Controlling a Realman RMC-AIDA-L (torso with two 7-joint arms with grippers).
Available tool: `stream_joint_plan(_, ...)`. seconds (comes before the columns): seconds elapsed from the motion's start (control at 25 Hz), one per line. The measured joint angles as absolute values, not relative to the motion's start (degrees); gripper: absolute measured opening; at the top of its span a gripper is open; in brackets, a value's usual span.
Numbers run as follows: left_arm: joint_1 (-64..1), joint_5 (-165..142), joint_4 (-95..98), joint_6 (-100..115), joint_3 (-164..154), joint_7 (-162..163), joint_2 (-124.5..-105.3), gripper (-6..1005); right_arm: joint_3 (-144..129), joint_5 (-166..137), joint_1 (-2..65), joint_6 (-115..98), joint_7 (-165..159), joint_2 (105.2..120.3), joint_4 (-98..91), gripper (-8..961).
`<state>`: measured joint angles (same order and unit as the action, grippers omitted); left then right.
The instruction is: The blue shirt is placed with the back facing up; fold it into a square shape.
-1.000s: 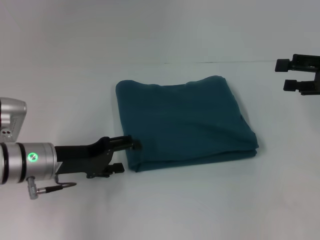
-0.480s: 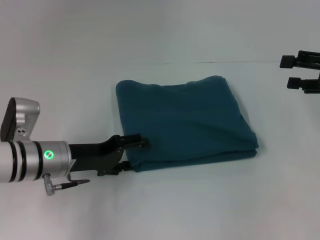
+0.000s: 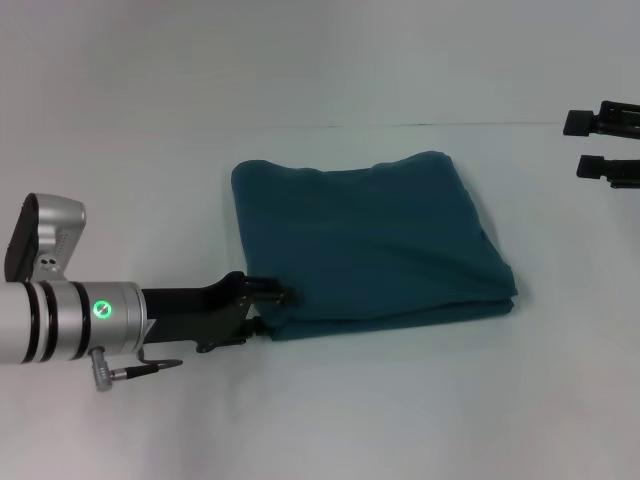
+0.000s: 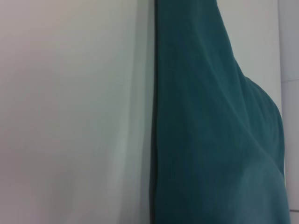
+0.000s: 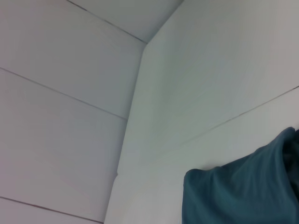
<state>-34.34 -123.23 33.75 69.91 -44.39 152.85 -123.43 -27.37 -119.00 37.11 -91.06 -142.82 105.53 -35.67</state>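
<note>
The blue shirt (image 3: 370,240) lies folded into a rough square in several layers on the white table, plain side up. It also shows in the left wrist view (image 4: 210,140) and the right wrist view (image 5: 243,196). My left gripper (image 3: 262,315) is at the shirt's near left corner. Its upper finger (image 3: 275,294) reaches over the edge of the fabric, and the jaws stand apart. My right gripper (image 3: 608,143) hangs open and empty at the far right, well away from the shirt.
The white table (image 3: 400,420) stretches around the shirt, with bare surface in front and to the left. A white wall (image 3: 320,60) rises behind the table's back edge.
My left gripper has moved forward to the right, up against the shirt's near left corner. My right gripper has drawn back toward the right edge of the view.
</note>
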Motion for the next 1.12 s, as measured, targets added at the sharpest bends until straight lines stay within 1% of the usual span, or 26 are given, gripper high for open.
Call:
stream_joint_plan(0.16, -34.21, -123.23, 33.75, 69.93, -44.39, 152.84, -123.39, 590, -26.77, -119.00, 37.02, -91.06, -142.82, 105.46, -35.52, 887)
stream_joint_plan(0.36, -34.16, -123.31, 33.75, 70.05, -45.06, 152.78, -123.32, 356, -26.52, -119.00, 37.00, -91.06, -142.82, 105.27, -34.93, 887)
stream_joint_plan(0.68, -33.70, -123.31, 33.76, 70.69, -45.08, 151.80, -123.22, 144, -25.98, -119.00, 37.00, -91.06, -143.16, 105.25, -34.89, 886)
stream_joint_plan(0.92, -32.57, -123.31, 34.47, 72.72, -44.54, 150.29, -123.07, 60, -25.97, -119.00, 37.00, -91.06, -143.67, 105.17, -34.89, 886)
stream_joint_plan(1.12, -30.36, -123.31, 36.45, 74.99, -44.15, 150.04, -122.67, 61, -25.91, -119.00, 37.00, -91.06, -144.12, 105.17, -34.89, 886)
